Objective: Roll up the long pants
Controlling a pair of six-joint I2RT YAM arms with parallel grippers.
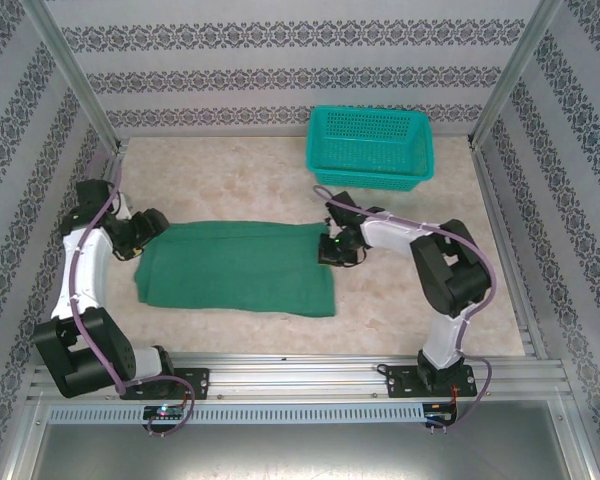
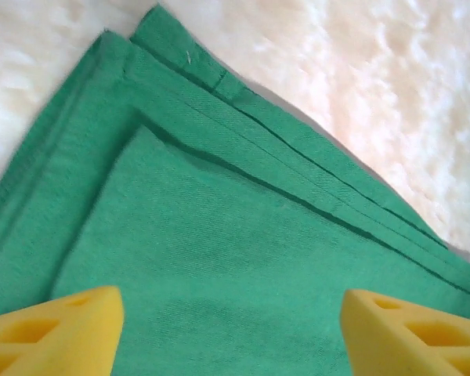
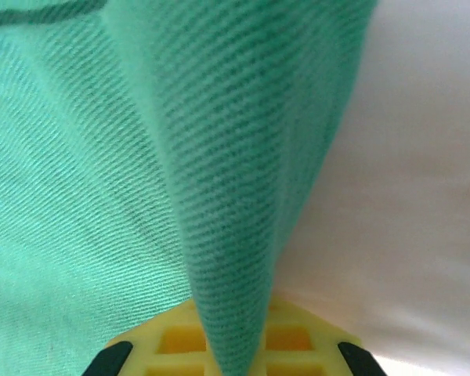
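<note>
The long pants (image 1: 235,268) lie folded into a flat green rectangle on the left-centre of the table (image 1: 230,175), with the long sides running left to right. In the left wrist view, a corner of the pants (image 2: 243,235) shows stacked layers with stitched hems along its far edges, lying flat on the pale surface.

The right gripper (image 1: 332,250) sits at the right end of the rectangle, at its far right corner. In its own camera, a ridge of the fabric (image 3: 219,172) rises from the cloth and runs down into the gripper (image 3: 231,348), whose yellow pads (image 3: 294,338) are closed on that fold.

The left gripper (image 1: 148,228) is at the left end of the pants, at the far left corner. Its wrist view shows the gripper (image 2: 231,329) over the cloth with the two yellow fingers (image 2: 55,329) spread wide apart, nothing between them but the fabric below.

Well beyond the pants, at the far right of the table, stands a teal mesh basket (image 1: 370,150). Patterned walls (image 1: 280,60) enclose the table.
</note>
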